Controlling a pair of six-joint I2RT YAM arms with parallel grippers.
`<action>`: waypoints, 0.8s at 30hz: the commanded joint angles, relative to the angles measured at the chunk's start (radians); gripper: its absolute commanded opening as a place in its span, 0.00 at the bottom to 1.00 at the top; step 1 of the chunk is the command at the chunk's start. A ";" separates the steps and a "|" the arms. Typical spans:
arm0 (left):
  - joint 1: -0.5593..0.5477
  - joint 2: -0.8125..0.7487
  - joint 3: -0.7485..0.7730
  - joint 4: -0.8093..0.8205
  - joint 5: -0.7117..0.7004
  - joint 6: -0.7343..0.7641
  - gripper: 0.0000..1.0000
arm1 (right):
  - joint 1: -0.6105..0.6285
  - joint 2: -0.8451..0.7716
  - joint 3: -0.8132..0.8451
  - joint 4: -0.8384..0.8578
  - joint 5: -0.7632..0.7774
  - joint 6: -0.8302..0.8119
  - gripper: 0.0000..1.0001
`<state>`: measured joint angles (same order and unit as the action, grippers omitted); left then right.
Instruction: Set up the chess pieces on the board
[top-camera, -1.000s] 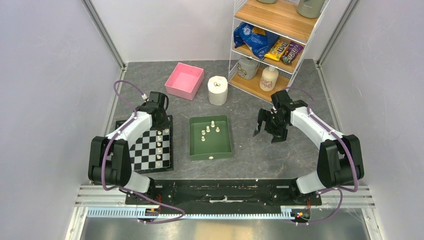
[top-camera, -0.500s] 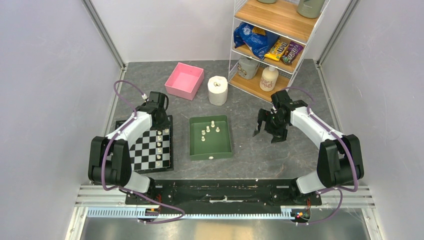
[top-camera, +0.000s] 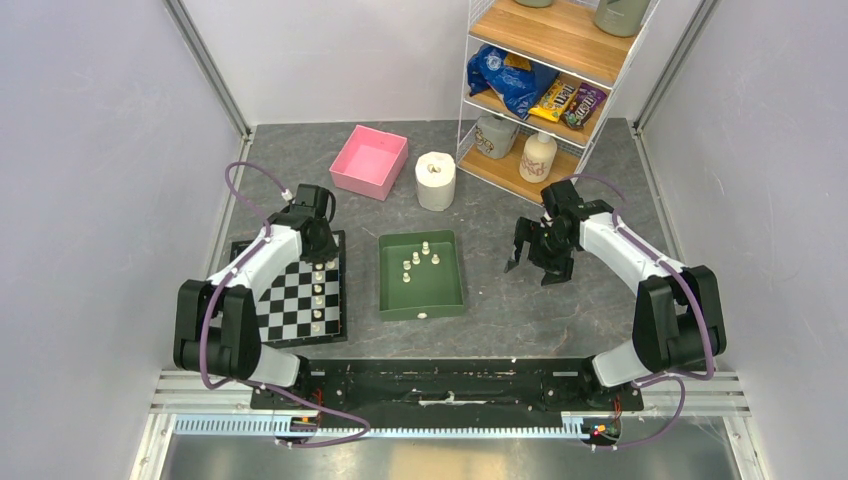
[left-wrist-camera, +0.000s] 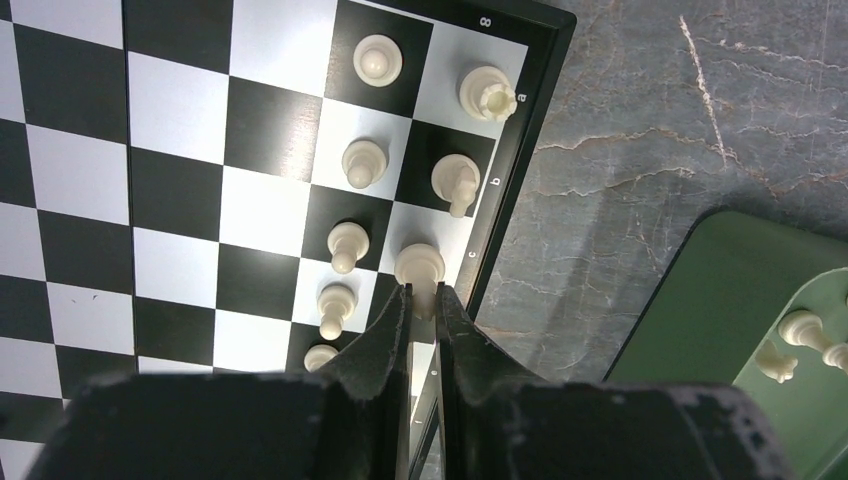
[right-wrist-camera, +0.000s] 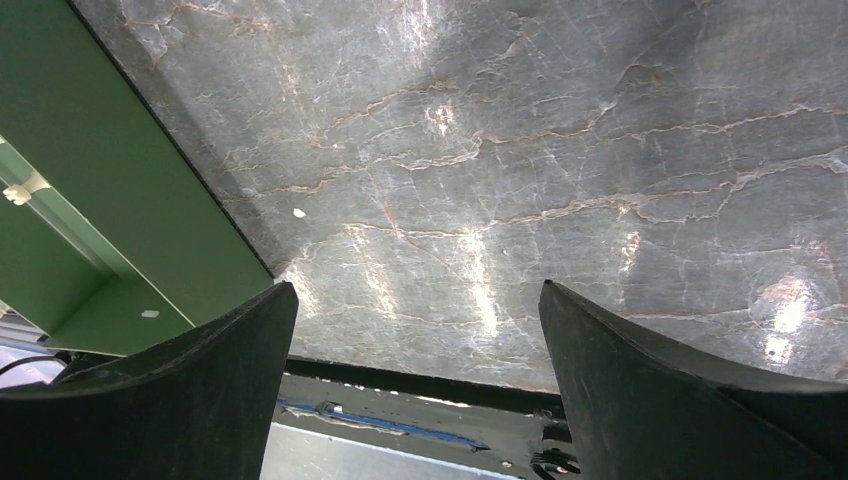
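**A:** Where are the chess pieces (top-camera: 318, 290)?

**B:** Some stand in two files along the right edge of the board (left-wrist-camera: 80, 200), at the lower left of the overhead view. Several more lie in the green tray (top-camera: 420, 312) at its centre.

**A:** And the left gripper (left-wrist-camera: 422, 297)?

**B:** Its jaws are pinched almost together on the upper part of a round-headed piece (left-wrist-camera: 420, 263) on the c square, two squares below the rook (left-wrist-camera: 488, 92).

**A:** The right gripper (right-wrist-camera: 415, 290)?

**B:** It is spread wide with nothing in it, over the bare marbled table (right-wrist-camera: 600, 150) to the right of the tray.

**A:** How would such a piece handle?

**B:** It is probably light, hard and smooth, so it could slip or twist between the pads. Its foot looks narrow and would tip easily. A pinch high on the stem, just under the head, looks safest, with the piece kept upright. A pawn (left-wrist-camera: 347, 245) stands just to its left, so the jaws have little room to part.
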<state>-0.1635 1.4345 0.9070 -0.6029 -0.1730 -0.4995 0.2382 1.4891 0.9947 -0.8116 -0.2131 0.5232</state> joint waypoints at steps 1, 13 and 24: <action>0.007 0.004 0.011 0.022 -0.005 0.028 0.02 | -0.004 0.002 0.006 0.023 -0.014 -0.007 0.99; 0.009 0.059 0.032 0.057 0.003 0.036 0.02 | -0.004 -0.004 0.005 0.020 -0.011 -0.009 0.99; 0.010 0.052 0.006 0.056 0.019 0.030 0.02 | -0.004 0.002 0.007 0.019 -0.012 -0.007 0.99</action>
<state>-0.1581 1.4803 0.9226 -0.5671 -0.1699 -0.4911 0.2382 1.4899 0.9947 -0.8051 -0.2134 0.5232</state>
